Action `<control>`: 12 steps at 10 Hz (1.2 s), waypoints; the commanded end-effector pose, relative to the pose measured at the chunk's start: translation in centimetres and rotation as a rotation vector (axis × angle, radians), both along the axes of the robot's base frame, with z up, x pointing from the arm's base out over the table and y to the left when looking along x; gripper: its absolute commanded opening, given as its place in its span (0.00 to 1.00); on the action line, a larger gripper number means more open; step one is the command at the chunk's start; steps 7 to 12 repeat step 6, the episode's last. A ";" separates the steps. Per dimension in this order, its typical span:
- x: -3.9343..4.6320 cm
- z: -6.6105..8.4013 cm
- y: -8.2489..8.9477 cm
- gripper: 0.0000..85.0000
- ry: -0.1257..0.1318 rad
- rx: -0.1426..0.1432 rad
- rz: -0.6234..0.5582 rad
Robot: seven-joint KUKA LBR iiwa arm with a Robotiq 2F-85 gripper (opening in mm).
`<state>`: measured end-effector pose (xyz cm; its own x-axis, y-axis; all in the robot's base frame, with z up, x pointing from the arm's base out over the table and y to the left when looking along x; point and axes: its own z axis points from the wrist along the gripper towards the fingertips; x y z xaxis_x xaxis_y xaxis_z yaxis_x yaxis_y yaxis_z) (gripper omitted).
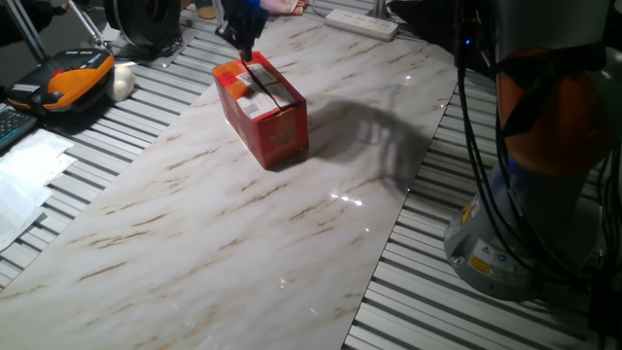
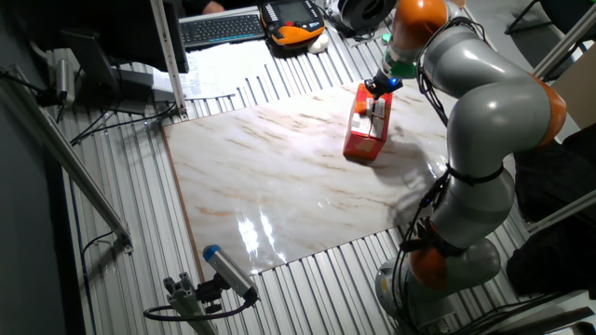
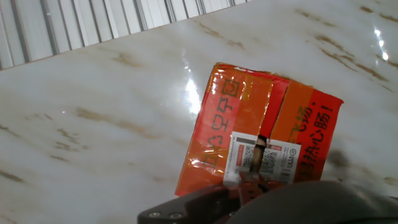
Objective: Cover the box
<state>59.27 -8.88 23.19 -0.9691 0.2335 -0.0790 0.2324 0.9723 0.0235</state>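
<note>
End effector [image 1: 245,47] pressing on the box [image 1: 262,112] top flaps mid-table [image 1: 243,233], finger state indiscernible to me; closing step looks nearly finished, next I'd lift off straight without dragging flaps.

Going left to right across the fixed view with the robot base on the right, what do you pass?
Orange and black device → white round object → red box → robot base.
</note>
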 end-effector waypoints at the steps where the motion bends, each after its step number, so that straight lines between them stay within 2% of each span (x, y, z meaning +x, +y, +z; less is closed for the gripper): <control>1: 0.20 0.7 0.1 0.00 0.015 0.011 0.000; 2: 0.27 1.0 0.4 0.00 0.018 0.017 -0.003; 5: 0.47 1.1 0.6 0.00 0.006 0.013 0.002; 12: 0.50 1.1 0.6 0.00 0.006 0.009 0.001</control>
